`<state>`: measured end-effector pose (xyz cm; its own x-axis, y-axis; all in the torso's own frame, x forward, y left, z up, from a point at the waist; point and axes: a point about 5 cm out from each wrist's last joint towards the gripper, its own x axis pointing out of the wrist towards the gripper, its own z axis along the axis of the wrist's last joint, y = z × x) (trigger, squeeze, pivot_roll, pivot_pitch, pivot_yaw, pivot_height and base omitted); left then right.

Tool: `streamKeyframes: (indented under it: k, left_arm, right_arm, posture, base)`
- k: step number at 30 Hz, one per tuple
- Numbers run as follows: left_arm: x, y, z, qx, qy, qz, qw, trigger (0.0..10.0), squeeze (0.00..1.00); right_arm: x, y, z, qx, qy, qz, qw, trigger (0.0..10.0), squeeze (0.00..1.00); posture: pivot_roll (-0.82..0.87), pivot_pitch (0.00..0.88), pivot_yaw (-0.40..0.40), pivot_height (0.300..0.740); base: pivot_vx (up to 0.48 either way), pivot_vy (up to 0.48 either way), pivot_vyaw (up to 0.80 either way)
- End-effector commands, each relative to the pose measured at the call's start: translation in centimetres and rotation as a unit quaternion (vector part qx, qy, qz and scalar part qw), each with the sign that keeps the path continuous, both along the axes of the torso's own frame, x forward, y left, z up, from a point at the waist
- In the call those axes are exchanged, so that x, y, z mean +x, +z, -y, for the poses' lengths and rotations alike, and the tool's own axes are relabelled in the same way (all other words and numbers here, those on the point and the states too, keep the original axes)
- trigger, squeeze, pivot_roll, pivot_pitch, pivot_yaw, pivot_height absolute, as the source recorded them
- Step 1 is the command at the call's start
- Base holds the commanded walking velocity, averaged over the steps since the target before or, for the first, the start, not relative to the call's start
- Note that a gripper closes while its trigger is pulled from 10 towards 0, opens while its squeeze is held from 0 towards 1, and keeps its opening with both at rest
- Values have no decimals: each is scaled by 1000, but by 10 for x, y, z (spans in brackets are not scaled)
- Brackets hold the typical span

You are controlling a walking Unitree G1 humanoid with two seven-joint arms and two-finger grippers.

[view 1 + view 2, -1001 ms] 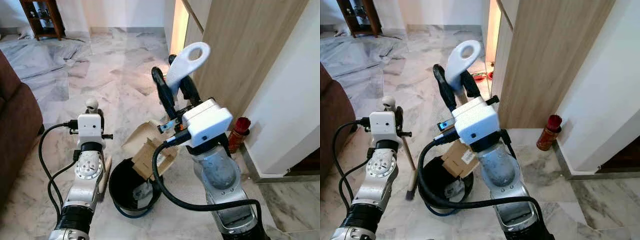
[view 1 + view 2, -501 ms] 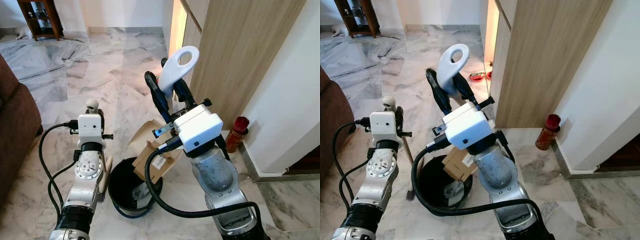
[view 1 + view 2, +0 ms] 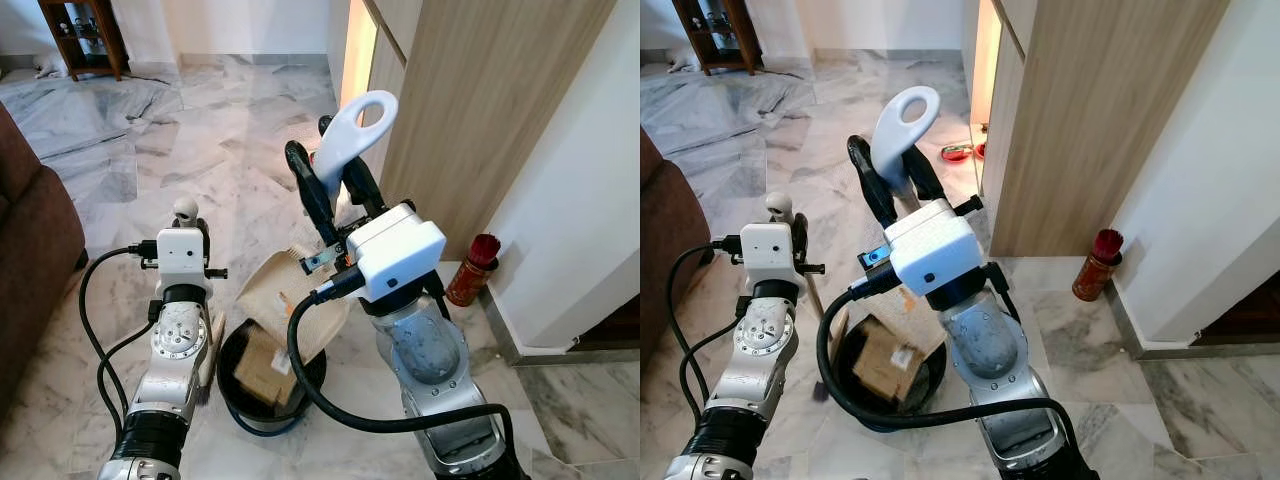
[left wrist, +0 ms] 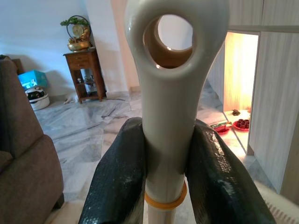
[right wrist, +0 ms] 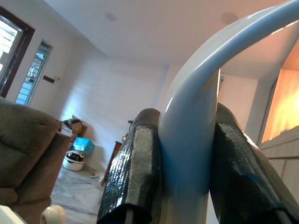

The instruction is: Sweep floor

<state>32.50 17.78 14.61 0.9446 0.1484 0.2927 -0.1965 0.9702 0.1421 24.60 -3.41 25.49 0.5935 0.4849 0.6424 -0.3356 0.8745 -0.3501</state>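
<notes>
The right claw [image 3: 335,185] is clamped on the white handle [image 3: 352,130] of a dustpan [image 3: 290,300], which is tipped over a black bin [image 3: 240,400] on the marble floor [image 3: 220,140]. A cardboard box [image 3: 883,360] lies inside the bin. The left claw [image 4: 163,186] grips a cream brush handle [image 4: 170,93], standing upright just beside the bin. A red bottle [image 3: 472,272] stands by the wooden cabinet [image 3: 480,100].

Even, bright daylight; warm glow from the far doorway [image 3: 357,55]; head views sharp; wrist-view foregrounds slightly soft.
</notes>
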Motion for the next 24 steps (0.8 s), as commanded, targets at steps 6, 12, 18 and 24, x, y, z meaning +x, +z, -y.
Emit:
streamKeyframes:
  k: [6,12,18,24]
  left_arm:
    - [2,10,5,10,-10,25,1000,10000,0]
    - [2,10,5,10,-11,24,1000,10000,0]
    - [0,8,3,11,-12,21,1000,10000,0]
    - [-1,7,2,13,-14,18,1000,10000,0]
  right_arm:
    - [-7,15,8,4,-22,56,998,10000,0]
    - [14,11,44,-20,-141,56,988,10000,0]
    - [32,-3,102,-3,-263,13,965,10000,0]
    - [41,-41,155,38,-343,-73,936,10000,0]
  posture:
    - [129,83,-35,740]
    - [129,83,-35,740]
    - [125,85,-34,740]
    - [123,88,-32,740]
  base:
    - [0,0,0]
    - [0,0,0]
    - [0,0,0]
    - [0,0,0]
